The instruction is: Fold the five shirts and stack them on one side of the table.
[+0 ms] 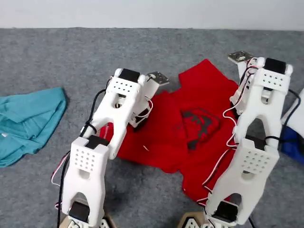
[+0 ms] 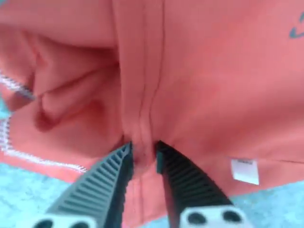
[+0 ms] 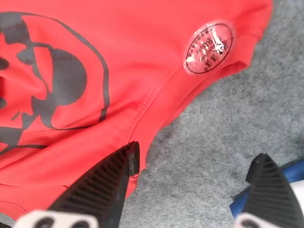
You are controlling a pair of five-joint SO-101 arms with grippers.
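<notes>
High view: red shirt (image 1: 190, 128) lies rumpled and partly spread mid-surface (image 1: 142, 52), nearer the right edge, with its black print (image 1: 199, 128) face up. Teal shirt (image 1: 28, 118) is bunched at the left edge, well apart from the red shirt. Blue cloth (image 1: 290, 145) sits at the right edge just beside the right arm, with white cloth (image 1: 297, 111) touching it on the far side. Both arms reach over the red shirt, the left arm at its left side and the right arm at its right side.

Left wrist view: left gripper (image 2: 142, 149) is clenched on a raised fold of the red shirt, right on a seam, with fabric pinched between the fingers. White tag (image 2: 245, 171) is on the shirt near the hem, beside the gripper. Grey surface shows past the hem.

Right wrist view: right gripper (image 3: 197, 156) is spread wide and grasps nothing. One finger sits over the red shirt's edge by a seam, the other over bare surface near the blue cloth. Round label (image 3: 209, 47) is on the shirt near its corner. Cannot tell if either finger touches down.
</notes>
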